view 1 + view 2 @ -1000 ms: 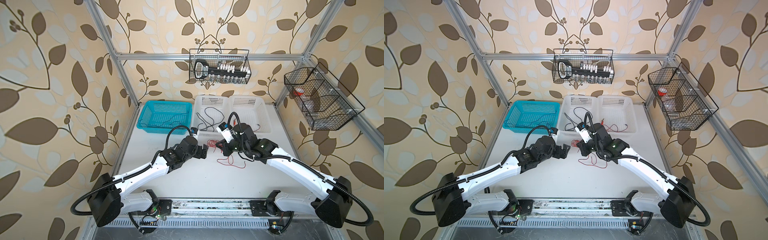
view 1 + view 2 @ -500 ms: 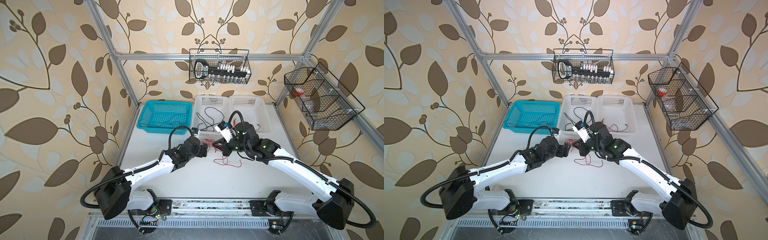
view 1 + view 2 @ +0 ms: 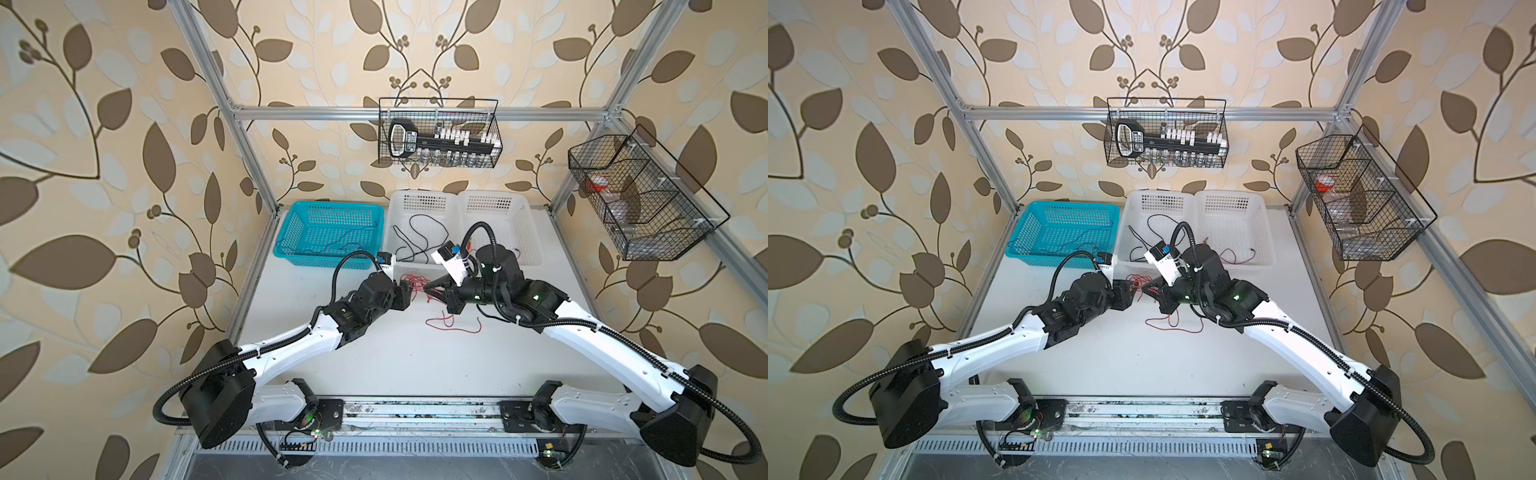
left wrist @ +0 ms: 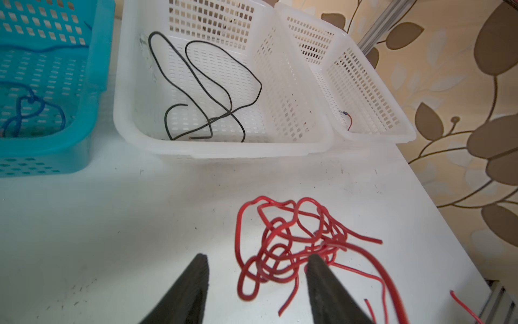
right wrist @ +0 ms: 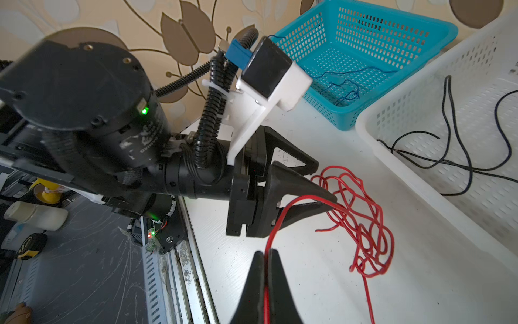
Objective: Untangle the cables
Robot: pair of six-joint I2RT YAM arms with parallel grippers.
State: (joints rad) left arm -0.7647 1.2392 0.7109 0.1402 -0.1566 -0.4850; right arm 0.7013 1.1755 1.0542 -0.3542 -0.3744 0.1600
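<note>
Where the red cable tangle (image 3: 415, 282) lies: on the white table (image 4: 112, 224), in a top view at about 6 o'clock of the nearer white basket (image 3: 424, 199), between the two arms' tips.
Handling: judged light, limp and a little springy; the thin loops hook into one another, so a hard tug would likely tighten the knot.
Where to hold: a free strand at the heap's edge, pinched at the fingertips.
Left gripper (image 4: 258, 258): jaws partly apart, holding nothing; they straddle the heap's near edge.
Right gripper (image 5: 265, 252): pressed together on a single red strand (image 5: 283, 213) running into the heap.
Tangle to grippers: about 1 o'clock of the left tip, 10 o'clock of the right.
Other cables: black cables (image 4: 201, 84) in the white basket, blue cable (image 4: 28, 101) in the blue basket (image 4: 92, 84).
</note>
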